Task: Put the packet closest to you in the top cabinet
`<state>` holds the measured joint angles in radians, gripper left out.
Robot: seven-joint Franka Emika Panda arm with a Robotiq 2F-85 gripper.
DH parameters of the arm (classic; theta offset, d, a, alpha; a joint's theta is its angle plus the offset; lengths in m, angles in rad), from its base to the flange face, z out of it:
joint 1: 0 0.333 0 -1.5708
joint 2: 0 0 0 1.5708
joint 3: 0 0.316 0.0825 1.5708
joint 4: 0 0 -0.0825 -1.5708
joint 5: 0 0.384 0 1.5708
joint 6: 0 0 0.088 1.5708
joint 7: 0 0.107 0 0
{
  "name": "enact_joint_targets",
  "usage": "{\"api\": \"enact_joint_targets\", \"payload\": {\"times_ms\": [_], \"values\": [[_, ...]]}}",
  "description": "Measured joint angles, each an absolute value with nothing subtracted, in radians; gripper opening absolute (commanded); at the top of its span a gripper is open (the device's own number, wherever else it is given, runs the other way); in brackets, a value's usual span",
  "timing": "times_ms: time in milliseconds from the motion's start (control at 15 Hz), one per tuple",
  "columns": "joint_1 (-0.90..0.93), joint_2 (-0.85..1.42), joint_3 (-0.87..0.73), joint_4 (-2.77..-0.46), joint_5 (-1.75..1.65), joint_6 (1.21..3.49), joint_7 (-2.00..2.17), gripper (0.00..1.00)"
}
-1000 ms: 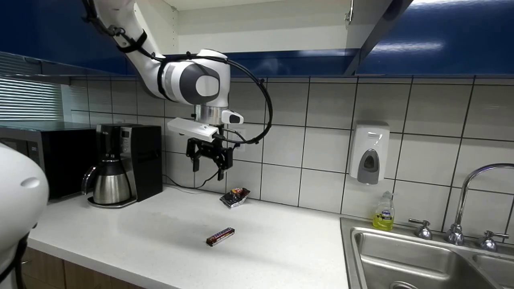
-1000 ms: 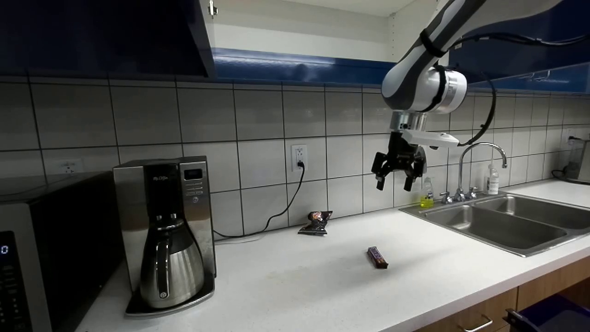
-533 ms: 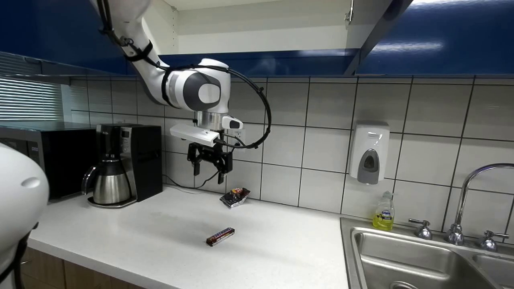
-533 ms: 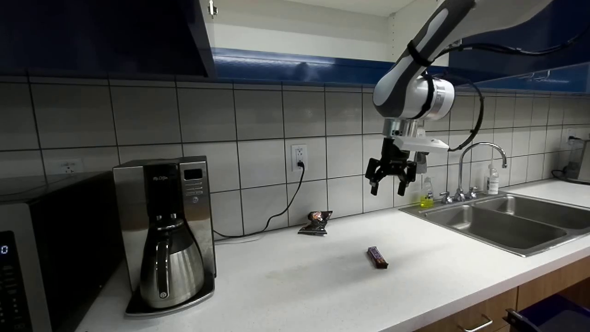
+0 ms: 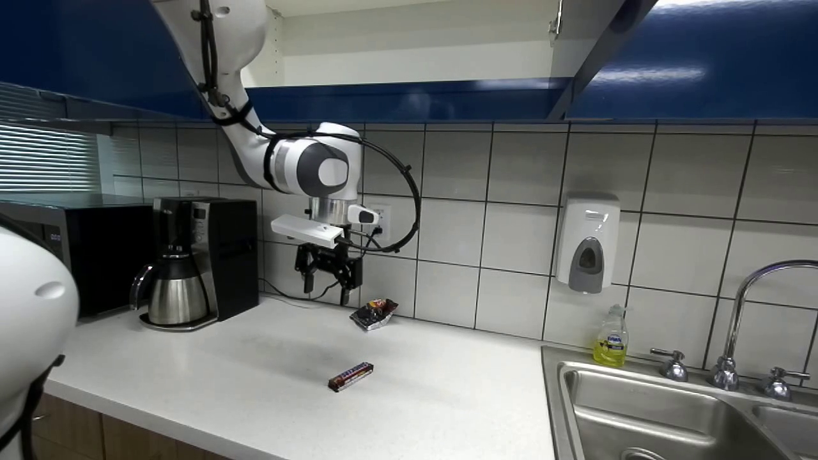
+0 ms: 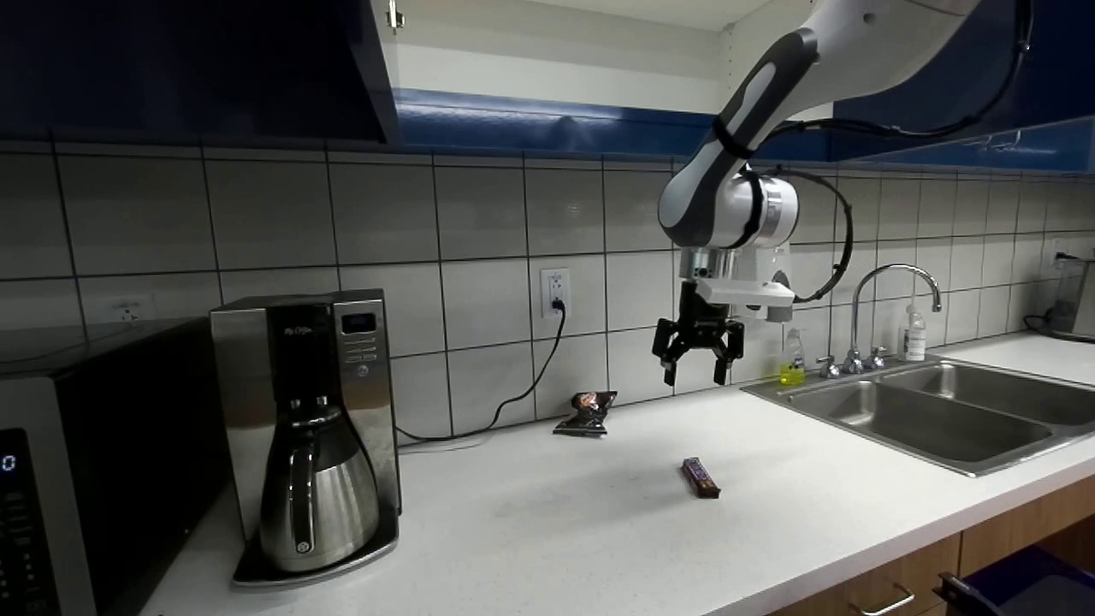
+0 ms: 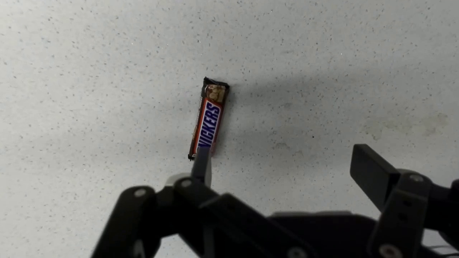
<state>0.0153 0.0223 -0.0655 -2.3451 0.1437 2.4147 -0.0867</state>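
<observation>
While the hand (image 6: 695, 377) is hanging well above the worktop (image 6: 547, 522), you are likely lining up the pick. It is gaping wide, holding nothing and touching nothing. In the wrist view one fingertip (image 7: 202, 163) is overlapping the lower end of the chocolate bar (image 7: 211, 116), so the gap is seemingly sitting off to one side. Before descending, you should be shifting toward the left of that view, and perhaps its top, until the bar's middle is lying between both fingers; going straight down from here, you are risking landing a tip on it. The bar is lying flat on the worktop, its length running roughly across the closing direction, so you are probably needing only a slight turn. Because it is looking slim and low, you should be easing both tips almost to the worktop, then squeezing lightly around its middle. Farther out, a crumpled packet (image 5: 374, 314) is resting just beside the wall (image 5: 517, 236); since the bar is lying nearer the front, you are presumably leaving that packet alone. Overhead, the top cabinet (image 5: 415, 57) is standing open, awaiting the bar.
</observation>
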Motion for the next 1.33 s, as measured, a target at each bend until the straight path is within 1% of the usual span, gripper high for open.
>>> {"api": "enact_joint_targets", "payload": {"times_ms": [867,1333], "values": [[0.009,0.358,-0.060,-2.182,0.153,2.582,-0.006,1.00],[0.009,0.503,-0.060,-2.102,0.152,2.607,0.043,1.00]]}}
